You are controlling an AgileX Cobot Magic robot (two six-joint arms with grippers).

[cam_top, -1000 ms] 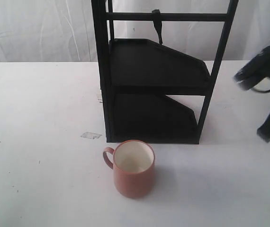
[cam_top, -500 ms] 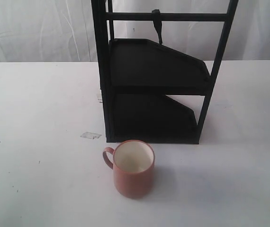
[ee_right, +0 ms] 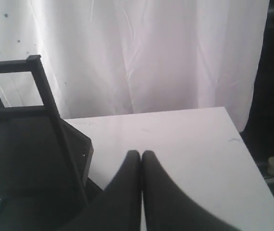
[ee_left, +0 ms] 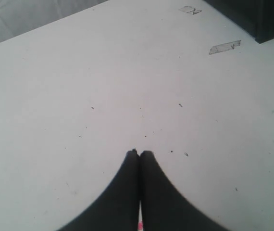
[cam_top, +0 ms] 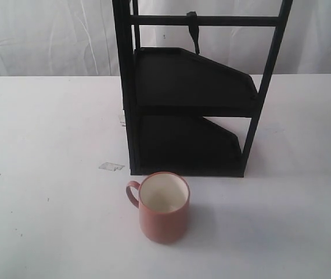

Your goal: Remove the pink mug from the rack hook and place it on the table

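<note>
The pink mug (cam_top: pixel 164 207) stands upright on the white table (cam_top: pixel 49 145) just in front of the black rack (cam_top: pixel 191 93), handle to the left, cream inside showing. The rack hook (cam_top: pixel 192 24) on the top crossbar hangs bare. Neither arm appears in the exterior view. In the left wrist view my left gripper (ee_left: pixel 140 153) is shut over bare tabletop, holding nothing. In the right wrist view my right gripper (ee_right: pixel 141 153) is shut and empty, above the table beside the rack (ee_right: pixel 36 154).
A clear tape scrap (cam_top: pixel 111 166) lies left of the rack's foot, seen also as tape scrap (ee_left: pixel 225 46). White curtains (cam_top: pixel 43 35) hang behind the table. The table's right edge (ee_right: pixel 252 159) drops to dark floor.
The right arm, blurred at the right edge of the exterior view a second ago, has withdrawn out of that view. The mug has stayed put.
</note>
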